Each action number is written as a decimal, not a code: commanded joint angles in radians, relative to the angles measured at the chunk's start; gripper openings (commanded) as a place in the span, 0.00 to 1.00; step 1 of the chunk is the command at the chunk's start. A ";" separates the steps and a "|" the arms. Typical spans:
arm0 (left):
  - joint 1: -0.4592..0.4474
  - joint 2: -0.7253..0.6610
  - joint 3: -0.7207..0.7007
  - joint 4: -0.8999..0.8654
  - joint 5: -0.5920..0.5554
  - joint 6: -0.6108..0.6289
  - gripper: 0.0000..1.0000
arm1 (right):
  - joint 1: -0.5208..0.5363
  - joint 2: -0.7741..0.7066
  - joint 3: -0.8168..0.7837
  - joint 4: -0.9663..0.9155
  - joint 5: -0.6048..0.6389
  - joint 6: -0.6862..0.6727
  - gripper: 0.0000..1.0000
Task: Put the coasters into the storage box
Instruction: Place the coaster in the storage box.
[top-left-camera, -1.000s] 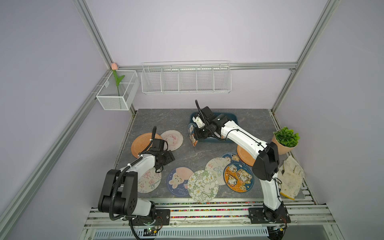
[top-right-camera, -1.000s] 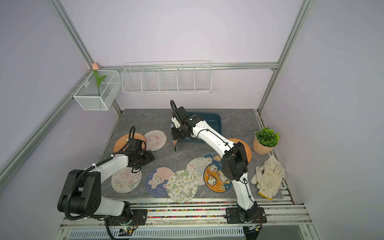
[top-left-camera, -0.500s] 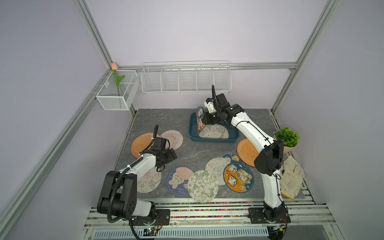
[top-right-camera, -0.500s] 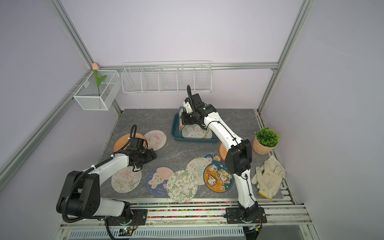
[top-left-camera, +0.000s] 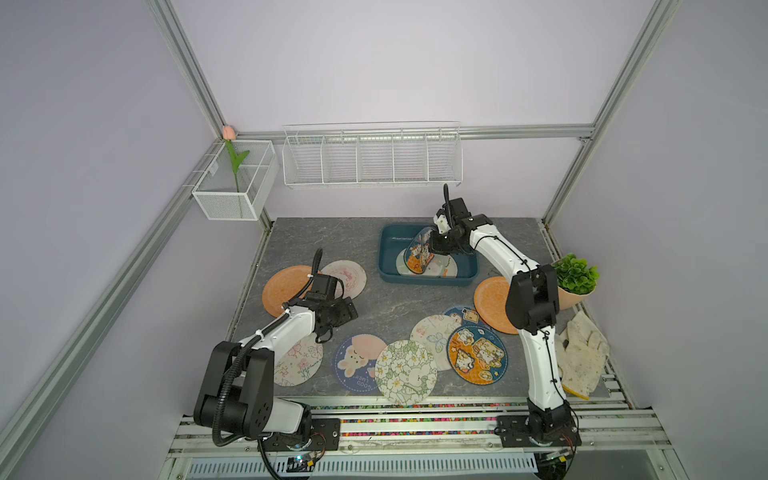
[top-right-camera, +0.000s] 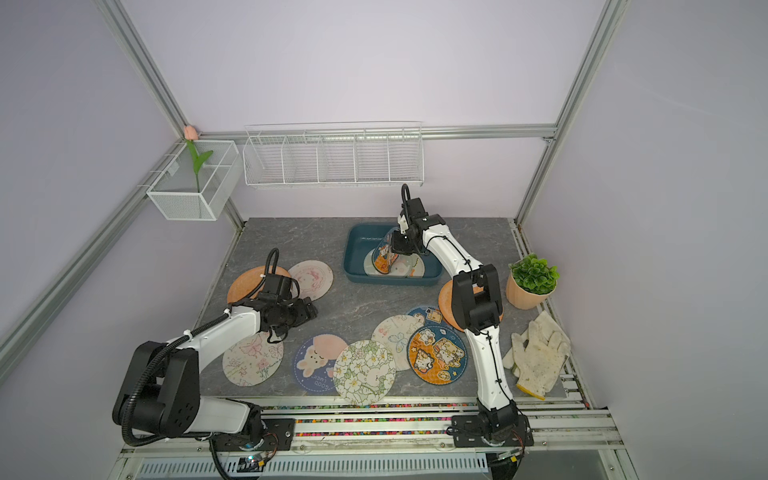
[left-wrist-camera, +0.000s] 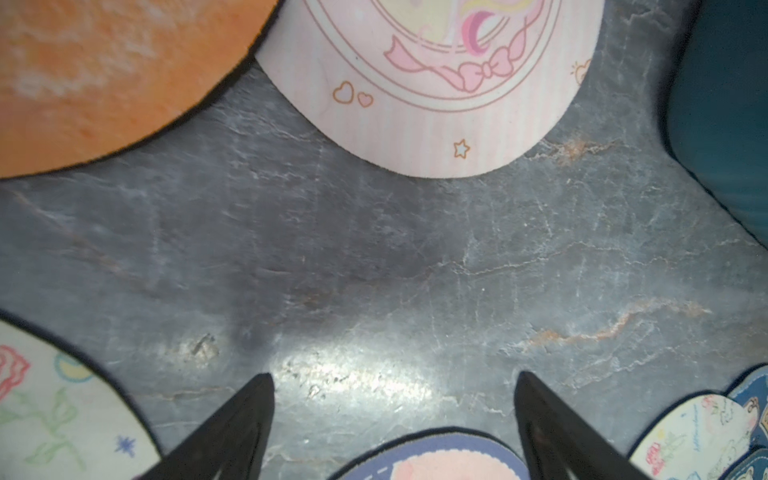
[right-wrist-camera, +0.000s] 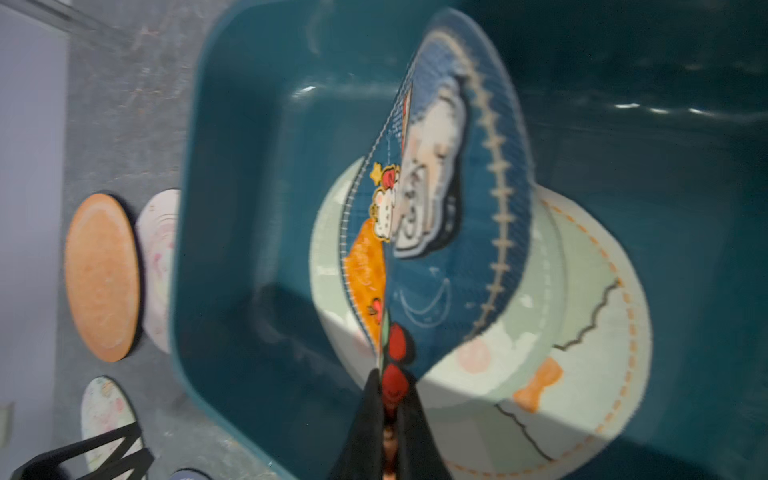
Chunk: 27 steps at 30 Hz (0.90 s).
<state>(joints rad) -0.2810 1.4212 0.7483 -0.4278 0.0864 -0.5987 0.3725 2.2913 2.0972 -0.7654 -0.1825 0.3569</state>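
Your right tool (right-wrist-camera: 384, 386) is clenched on the edge of a blue cartoon coaster (right-wrist-camera: 457, 208) and holds it upright, on edge, inside the storage box (right-wrist-camera: 187, 208). In the right wrist view two printed faces meet at the tool, one blue with a cloud and one orange. You cannot tell whether that is one bent mat or two. Two pale coasters (right-wrist-camera: 582, 291) lie flat and overlapping on the box floor beneath it; whether the held one touches them is unclear. The teal box sits toward the far side of the grey tabletop (top-left-camera: 374, 303).

Your left tool (left-wrist-camera: 393, 376) is spread wide and grasps nothing. It hangs over bare tabletop with coasters all around. An orange coaster (left-wrist-camera: 104, 83) and a pink coaster (left-wrist-camera: 436, 104) lie beyond its fingers, touching each other. A flower-sketch coaster (left-wrist-camera: 41, 415) and a bunny coaster (left-wrist-camera: 436, 461) lie on the near side.

More coasters lie flat along the near edge, overlapping. They are a white-blossom coaster (top-left-camera: 405, 372), a butterfly coaster (top-left-camera: 432, 336), an orange-and-blue cartoon coaster (top-left-camera: 478, 353) and a small dark blue coaster (top-left-camera: 461, 313). A second orange coaster (top-left-camera: 492, 303) lies partly hidden behind the right arm. A potted plant (top-left-camera: 575, 276) and pale gloves (top-left-camera: 582, 353) sit at the right edge.
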 joint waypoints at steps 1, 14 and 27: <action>-0.018 -0.018 0.028 -0.028 -0.008 -0.007 0.90 | -0.001 0.003 -0.019 -0.041 0.070 -0.045 0.14; -0.139 -0.046 0.032 -0.043 -0.017 -0.035 0.91 | -0.005 -0.101 -0.137 -0.032 0.102 -0.060 0.77; -0.265 -0.147 -0.009 -0.065 0.019 -0.062 0.88 | 0.031 -0.416 -0.481 0.033 -0.010 0.022 0.87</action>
<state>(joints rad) -0.5259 1.3090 0.7540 -0.4694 0.0910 -0.6399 0.3851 1.9427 1.6787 -0.7429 -0.1490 0.3492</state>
